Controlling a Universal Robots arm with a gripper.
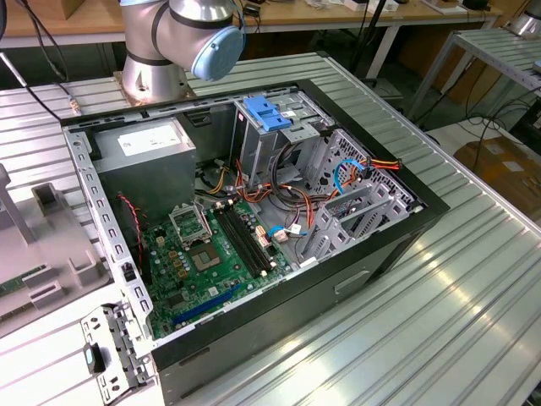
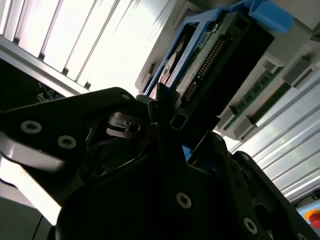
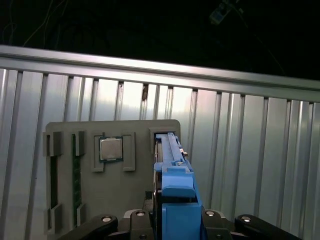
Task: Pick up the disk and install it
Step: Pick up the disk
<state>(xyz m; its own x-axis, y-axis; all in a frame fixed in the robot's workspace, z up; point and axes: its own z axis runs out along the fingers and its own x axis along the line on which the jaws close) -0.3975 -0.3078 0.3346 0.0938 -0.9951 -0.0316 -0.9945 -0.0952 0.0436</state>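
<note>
Ribbed aluminium table (image 3: 250, 150) with a grey parts tray (image 3: 125, 200).
The gripper (image 3: 176, 217) pinches the blue-framed disk (image 3: 172, 165), standing on edge in the tray's slot beside a processor chip (image 3: 110, 149).

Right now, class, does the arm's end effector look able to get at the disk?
Probably yes: the end effector sits right at the disk, by its blue carrier, with nothing between them.

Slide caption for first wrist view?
Gripper at the blue-framed disk, slotted in the grey tray beside a processor chip.
</note>
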